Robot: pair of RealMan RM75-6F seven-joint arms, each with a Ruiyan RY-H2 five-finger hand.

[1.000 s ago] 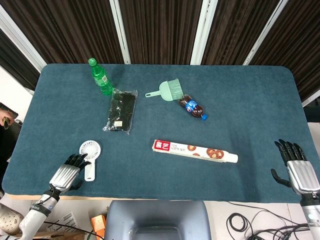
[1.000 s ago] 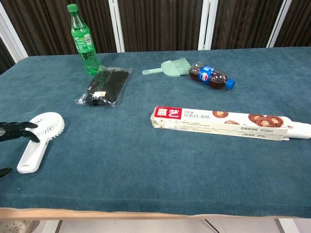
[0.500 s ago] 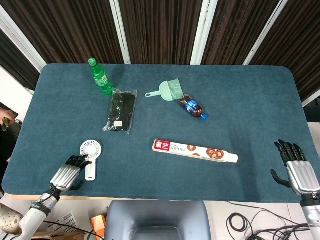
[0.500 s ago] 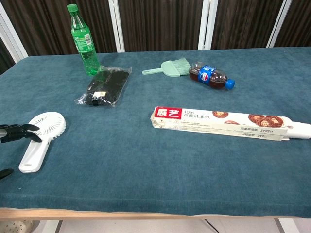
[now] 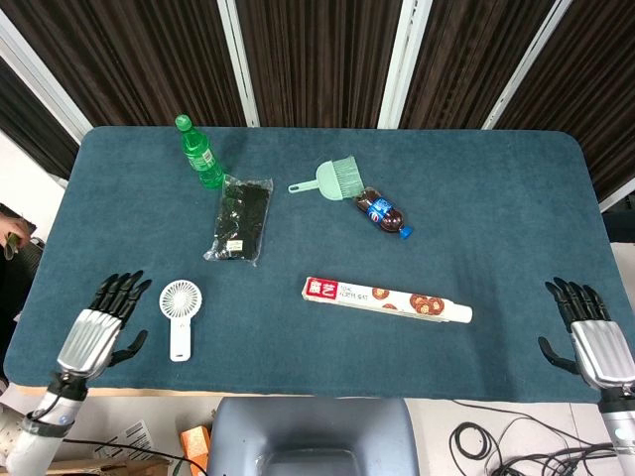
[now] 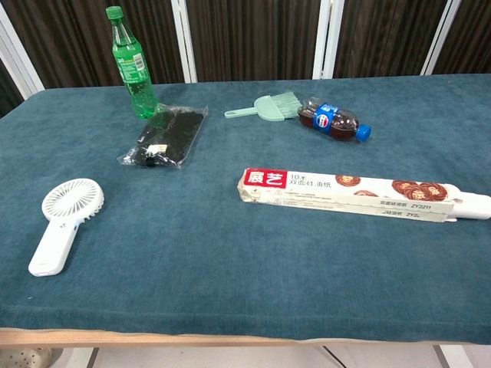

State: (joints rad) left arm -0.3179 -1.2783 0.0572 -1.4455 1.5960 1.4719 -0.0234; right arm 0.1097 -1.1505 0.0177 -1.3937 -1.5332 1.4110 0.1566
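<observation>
The white handheld fan (image 5: 180, 316) lies flat on the counter (image 5: 327, 248), just right of the left hand (image 5: 99, 327), apparently untouched; that hand's fingers are spread, holding nothing.

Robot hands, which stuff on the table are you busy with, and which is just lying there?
Busy with:
left hand, open beside the white fan, not touching.

Just lying there:
green bottle
black packet
green brush
cola bottle
long box
</observation>
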